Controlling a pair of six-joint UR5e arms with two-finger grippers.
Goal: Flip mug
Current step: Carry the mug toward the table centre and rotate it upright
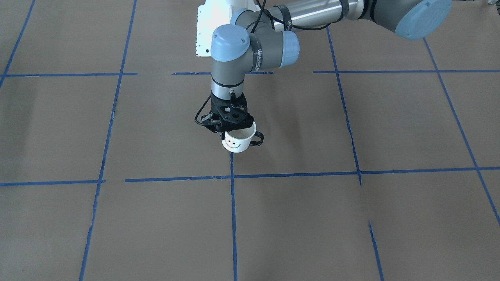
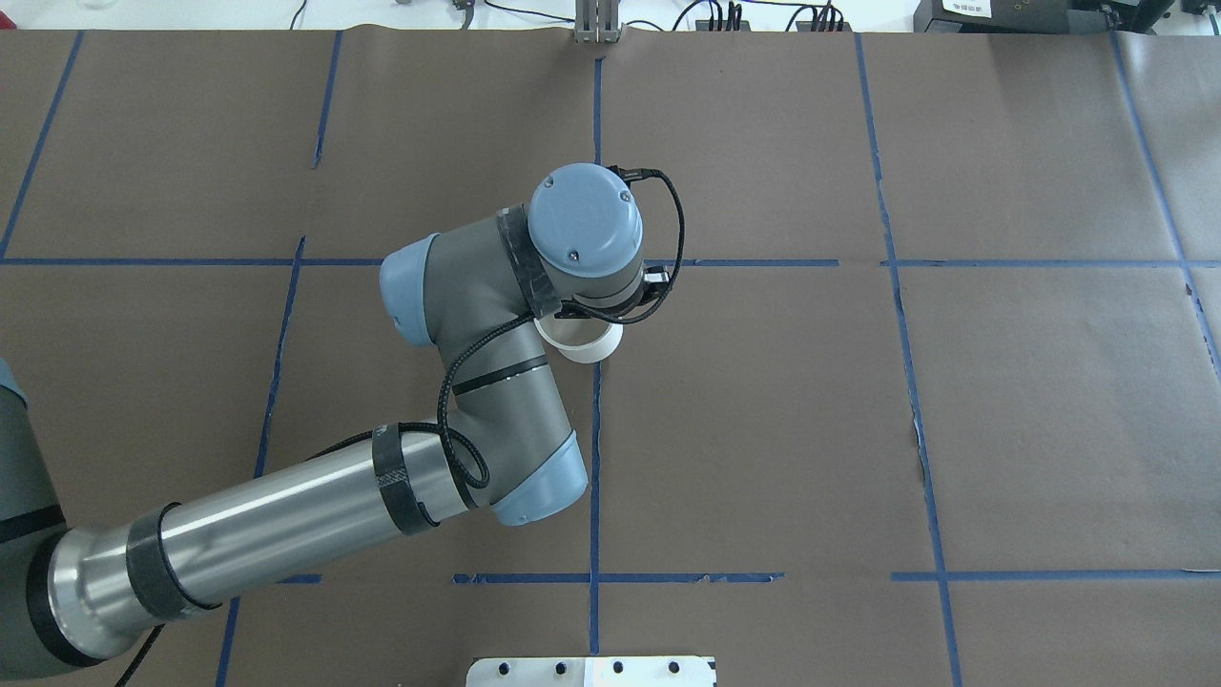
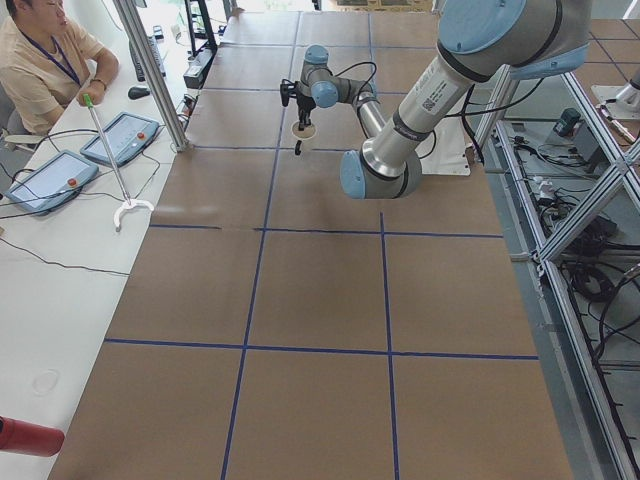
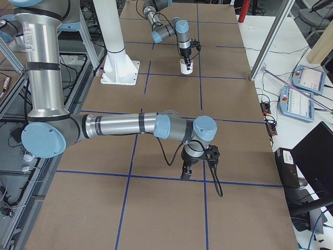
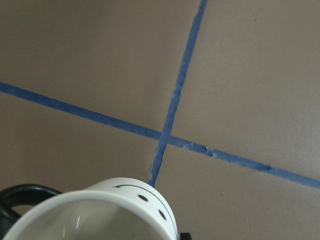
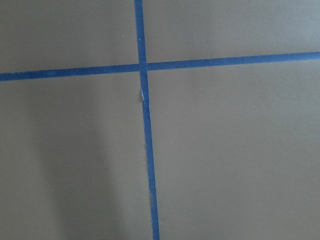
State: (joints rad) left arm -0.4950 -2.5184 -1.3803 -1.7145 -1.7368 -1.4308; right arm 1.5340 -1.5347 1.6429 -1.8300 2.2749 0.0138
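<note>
**Ana:** Where is the mug?

**Ben:** The mug [image 1: 237, 143] is mouth up, just on the robot's side of the tape cross [image 1: 232, 176]. It is over the blue line that runs through that cross. Its smiley face [image 1: 233, 144] is turned toward the cross, and the black handle [image 1: 257, 139] sticks out toward the robot's left.

**Ana:** Is it standing on the table?

**Ben:** I cannot tell. It leans a little, and its base is at or just above the brown table [image 1: 351, 218]. No view shows whether the two touch.

**Ana:** What about the left claw?

**Ben:** The left claw [image 1: 228, 130] hangs straight down from its wrist. It is drawn narrow and holds the mug by the rim, on the side toward the robot's right. Its wrist camera looks past the rim and the upside-down smile to the cross just beyond.

**Ana:** And the right one?

**Ben:** The right claw [image 4: 186, 174] is well apart from the cross, toward the robot's right end of the table. It points down, well above the paper. Only the side camera shows it, so I cannot tell whether it is wide or narrow. Its own camera shows brown paper and crossing blue tape.
</note>
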